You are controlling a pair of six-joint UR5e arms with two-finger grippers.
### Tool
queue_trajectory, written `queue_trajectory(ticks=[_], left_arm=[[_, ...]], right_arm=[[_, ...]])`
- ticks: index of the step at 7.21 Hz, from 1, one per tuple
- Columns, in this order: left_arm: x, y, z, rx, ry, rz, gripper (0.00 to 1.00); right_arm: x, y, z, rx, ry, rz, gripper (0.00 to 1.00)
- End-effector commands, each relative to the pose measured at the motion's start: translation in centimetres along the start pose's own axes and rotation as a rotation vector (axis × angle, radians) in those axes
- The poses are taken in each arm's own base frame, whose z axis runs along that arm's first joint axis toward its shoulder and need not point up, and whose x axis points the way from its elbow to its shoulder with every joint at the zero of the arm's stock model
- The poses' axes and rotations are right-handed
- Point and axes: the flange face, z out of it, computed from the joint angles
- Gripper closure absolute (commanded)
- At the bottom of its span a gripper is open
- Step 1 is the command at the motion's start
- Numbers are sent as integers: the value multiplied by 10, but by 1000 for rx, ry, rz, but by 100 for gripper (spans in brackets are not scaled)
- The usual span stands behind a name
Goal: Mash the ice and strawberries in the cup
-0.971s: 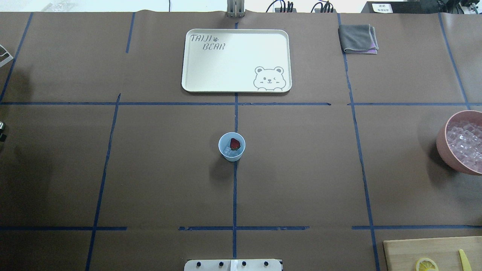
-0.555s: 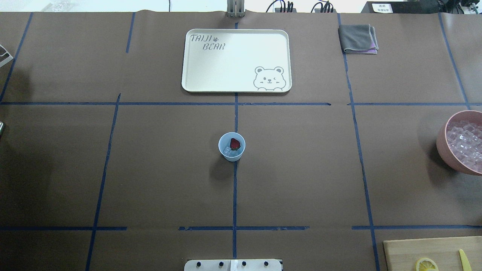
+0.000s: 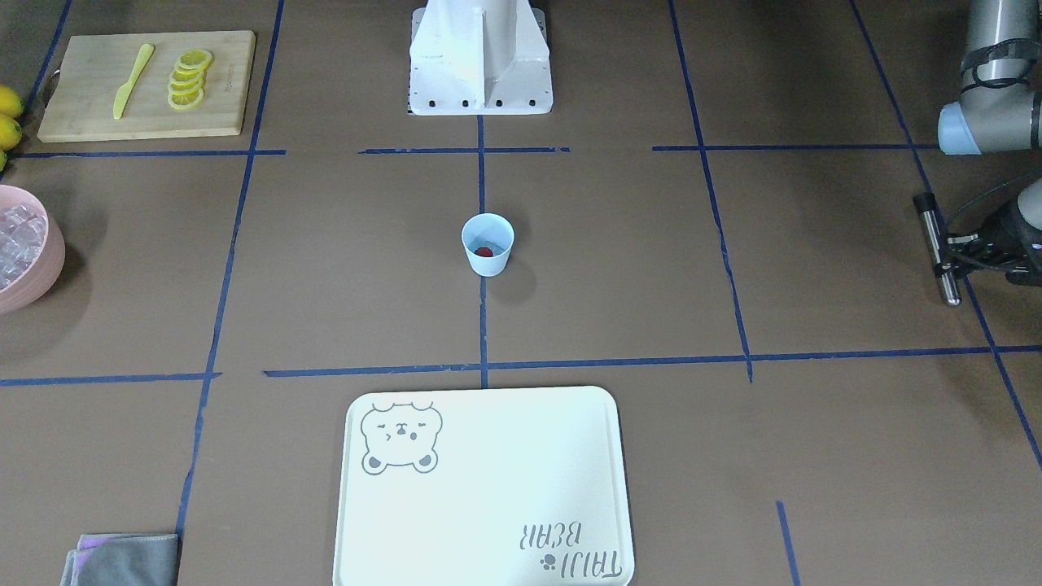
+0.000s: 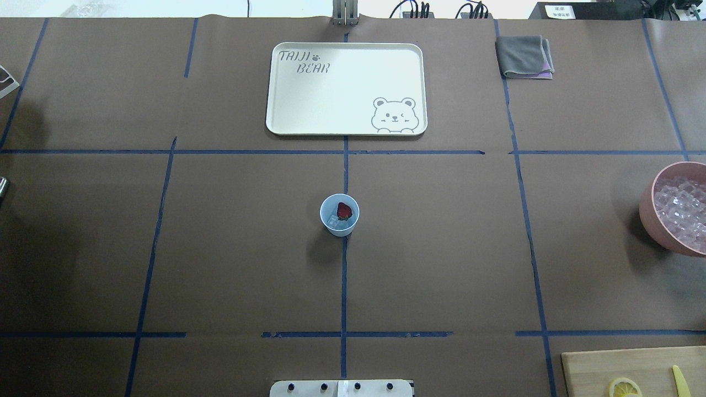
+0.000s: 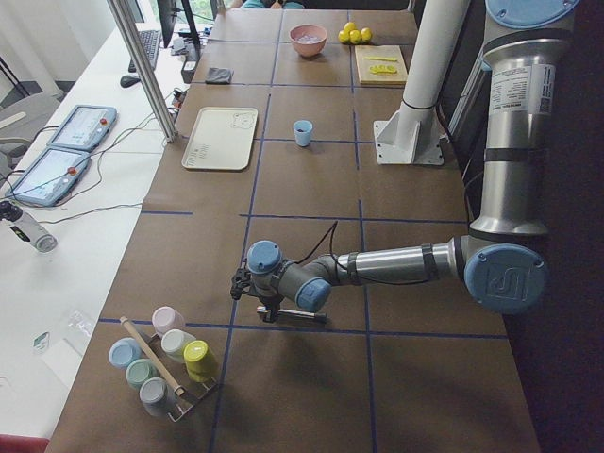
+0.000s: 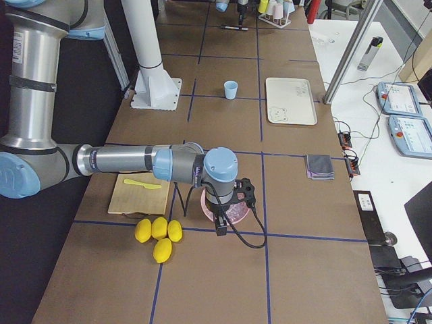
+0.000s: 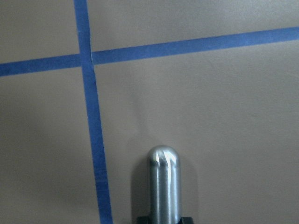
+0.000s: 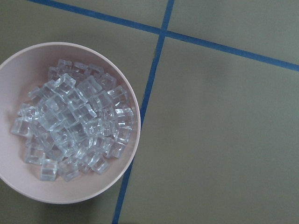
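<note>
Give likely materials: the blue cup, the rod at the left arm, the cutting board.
Cup: looks like thin plastic, pale blue, matte, uniform colour.
Rod: likely metal, satin-polished, with bright highlights on its rounded tip.
Cutting board: looks like wood or bamboo, pale tan, matte; grain too faint to confirm.

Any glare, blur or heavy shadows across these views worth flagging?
Left wrist view: the metal rod is slightly soft, with a bright highlight on its tip. Overhead view: the tray looks washed out, and the cup throws a soft shadow toward the robot. Right wrist view: the ice in the pink bowl is sharp, without blown glare.
</note>
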Motion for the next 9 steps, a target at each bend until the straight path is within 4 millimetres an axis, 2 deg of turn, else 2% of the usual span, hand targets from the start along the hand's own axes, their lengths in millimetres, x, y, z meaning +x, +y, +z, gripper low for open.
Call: queue_trajectory(ticks=[1,3,4,5,7,9], left_arm=[[20,-7,-24,48,20,39,100],[57,-18,-66,129,50,103,100],[83,-27,-91,184,72,150,100],[113,-35,-120,241,97,204,100],[189,-62,-189,384,159,322,99],[232,-63,-231,483,213,409,100]], right_arm=[[-1,0,-1,1,0,-1,1],[0,0,-1,2,1,0,1],[0,0,-1,2,1,0,1],[0,0,-1,2,1,0,1],[-1,0,-1,1,0,-1,1],[0,0,-1,2,1,0,1]])
